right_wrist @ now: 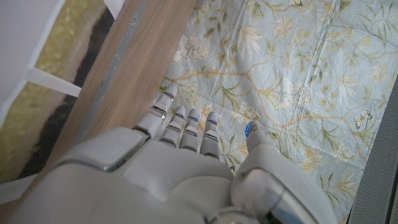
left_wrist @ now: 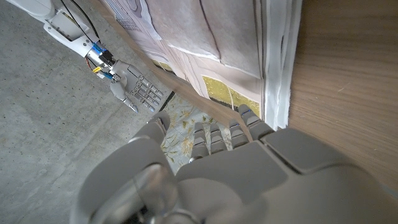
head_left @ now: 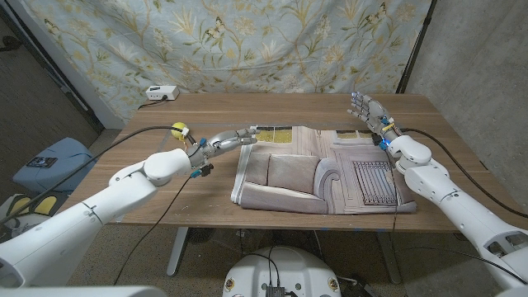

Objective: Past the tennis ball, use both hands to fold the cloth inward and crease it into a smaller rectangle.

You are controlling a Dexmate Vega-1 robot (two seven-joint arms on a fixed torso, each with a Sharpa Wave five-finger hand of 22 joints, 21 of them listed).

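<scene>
Wooden table (head_left: 165, 206) fills the head view, both arms coming in from the near corners. Near the middle lies the cloth (head_left: 313, 169), a folded printed sheet with a doubled-over left part and a striped patch at its right, its near edge close to the table's front. The left hand (head_left: 229, 139) reaches in beside the cloth's far left corner, fingers stretched out together and holding nothing; whether the fingertips touch the cloth I cannot tell. In the left wrist view its fingers (left_wrist: 214, 134) lie along the cloth's layered edge (left_wrist: 273, 74). Just behind the left wrist sits the ball (head_left: 178, 129), yellow-green, well left of the cloth. The right hand (head_left: 369, 110) stands raised past the cloth's far right corner, fingers spread and empty. Farther back a white box (head_left: 161, 93) rests at the table's far left edge, with a flowered curtain (head_left: 247, 41) behind.
</scene>
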